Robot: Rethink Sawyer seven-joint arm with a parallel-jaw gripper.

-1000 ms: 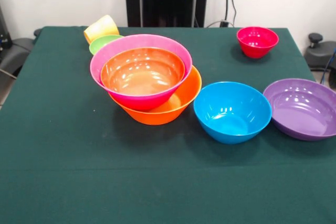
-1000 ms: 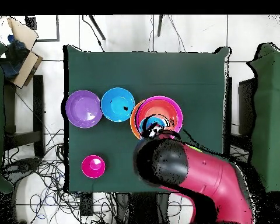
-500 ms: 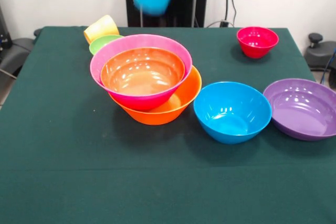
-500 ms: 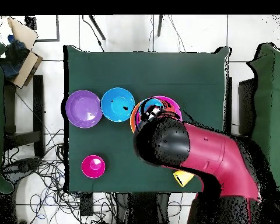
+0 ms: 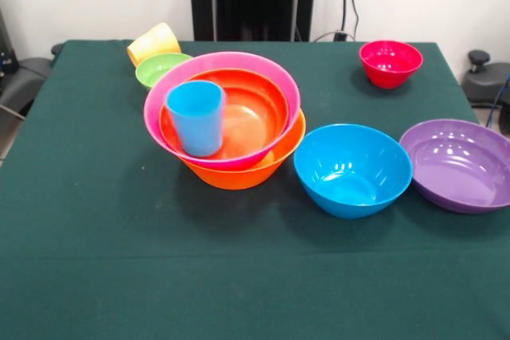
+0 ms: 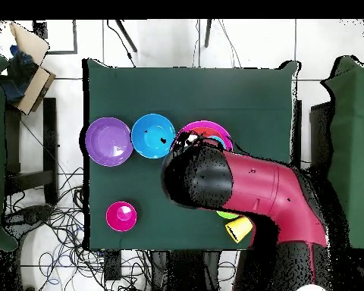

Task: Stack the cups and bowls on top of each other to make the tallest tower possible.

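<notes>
Now, by size:
Bench (image 5: 96, 220): green cloth, filling most of the front view.
Arm (image 6: 253, 193): red and black, lower right of the overhead view, covering most of the tower; absent from the front view.
End effector: hidden beneath the arm; whether it is open or closed cannot be told.
Tower (image 5: 227, 129): left of centre; orange bowl (image 5: 247, 171) at the bottom, pink bowl (image 5: 223, 61) in it, red-orange bowl (image 5: 251, 113) inside that.
Purple bowl (image 5: 458, 165): right edge.
Blue bowl (image 5: 352, 169): between the tower and the purple bowl.
Light blue cup (image 5: 196, 117): upright, slightly tilted, inside the red-orange bowl at its left side.
Magenta bowl (image 5: 390, 63): upper right, alone.
Green bowl (image 5: 159, 68): upper left, just behind the tower.
Yellow cup (image 5: 153, 42): on its side beside the green bowl.
</notes>
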